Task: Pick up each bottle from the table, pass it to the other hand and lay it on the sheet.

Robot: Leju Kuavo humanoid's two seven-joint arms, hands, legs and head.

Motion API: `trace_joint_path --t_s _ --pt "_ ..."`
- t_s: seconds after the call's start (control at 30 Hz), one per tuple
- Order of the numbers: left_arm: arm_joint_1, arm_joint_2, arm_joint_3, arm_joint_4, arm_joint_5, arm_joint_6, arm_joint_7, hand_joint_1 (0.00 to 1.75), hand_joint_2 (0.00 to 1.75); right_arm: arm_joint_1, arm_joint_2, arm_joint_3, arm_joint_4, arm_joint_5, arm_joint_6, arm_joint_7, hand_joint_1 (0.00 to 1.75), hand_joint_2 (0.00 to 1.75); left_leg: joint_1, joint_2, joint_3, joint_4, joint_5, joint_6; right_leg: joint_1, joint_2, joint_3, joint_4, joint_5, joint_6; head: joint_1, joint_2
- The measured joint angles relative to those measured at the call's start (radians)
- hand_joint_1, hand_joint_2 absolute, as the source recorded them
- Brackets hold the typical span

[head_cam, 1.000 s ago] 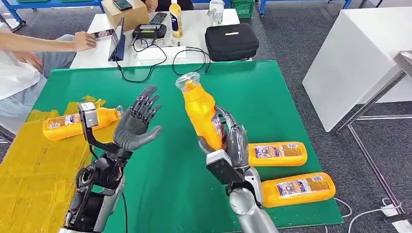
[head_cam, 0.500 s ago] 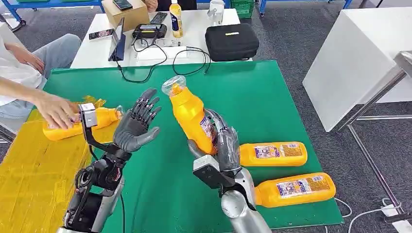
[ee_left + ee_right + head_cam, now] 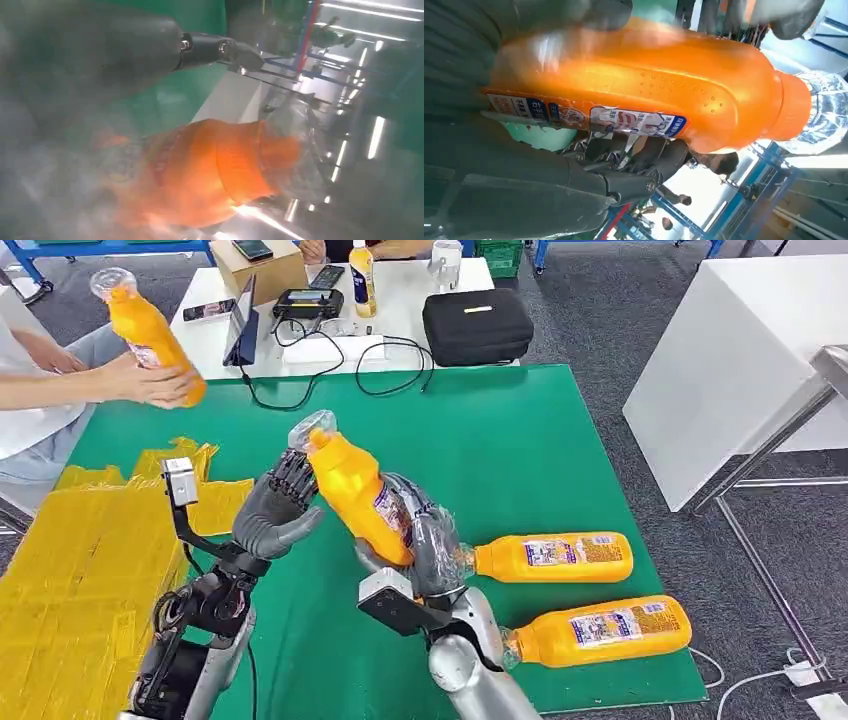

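Working from the left: a person's hand (image 3: 150, 380) holds a bottle up above the far corner of the green table (image 3: 560, 430), well away from me. Below it lies the yellow sheet (image 3: 70, 570), the drop zone on my left side, which is why I take it the handover runs right to left.

My left hand (image 3: 272, 512) is raised palm-in beside the sheet, fingers apart, the fingertips (image 3: 295, 472) right against the neck of the held bottle (image 3: 358, 498). I can't tell whether they truly touch it; nothing is closed round it yet. The left wrist view is blurred but shows the orange neck and clear cap close in front of the palm.

My right hand (image 3: 425, 545) is clamped round the lower body of that bottle, cap tilted toward the left hand, presumably so the upper part is free to be taken. The right wrist view confirms fingers wrapped over the labelled side.

Further right, two more bottles (image 3: 548, 558) (image 3: 598, 628) lie flat on the table, caps pointing left, within my right arm's reach and awaiting their turn.

I judge the transfer is at the point of receiving.
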State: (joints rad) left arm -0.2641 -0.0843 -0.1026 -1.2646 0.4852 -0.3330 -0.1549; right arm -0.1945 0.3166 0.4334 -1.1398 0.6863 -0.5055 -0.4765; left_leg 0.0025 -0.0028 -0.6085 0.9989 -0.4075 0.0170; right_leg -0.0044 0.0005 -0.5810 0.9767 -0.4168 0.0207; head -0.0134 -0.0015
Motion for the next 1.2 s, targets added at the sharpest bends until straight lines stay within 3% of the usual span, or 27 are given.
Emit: trace_joint_path --t_s 0.4,0.8,1.2 --pt "0.0 0.003 -0.01 0.0 0.016 0.0 0.0 0.0 1.75 -0.023 0.008 0.02 0.046 0.031 -0.043 -0.007 1.75 1.75 0.0 0.0 0.0 0.0 0.0 0.0 0.0 0.0 0.0 0.0 0.0 0.0 0.0 0.0" --pt "0.002 0.011 -0.029 0.022 0.055 -0.003 -0.001 0.0 1.75 -0.078 0.019 0.126 0.195 0.131 -0.118 0.01 1.75 1.75 0.0 0.0 0.0 0.0 0.0 0.0 0.0 0.0 0.0 0.0 0.0 0.0 0.0 0.0" --pt "-0.003 0.026 -0.03 0.059 0.079 -0.018 -0.019 0.0 1.75 -0.105 0.026 0.212 0.243 0.124 -0.121 0.02 1.75 1.75 0.0 0.0 0.0 0.0 0.0 0.0 0.0 0.0 0.0 0.0 0.0 0.0 0.0 0.0"
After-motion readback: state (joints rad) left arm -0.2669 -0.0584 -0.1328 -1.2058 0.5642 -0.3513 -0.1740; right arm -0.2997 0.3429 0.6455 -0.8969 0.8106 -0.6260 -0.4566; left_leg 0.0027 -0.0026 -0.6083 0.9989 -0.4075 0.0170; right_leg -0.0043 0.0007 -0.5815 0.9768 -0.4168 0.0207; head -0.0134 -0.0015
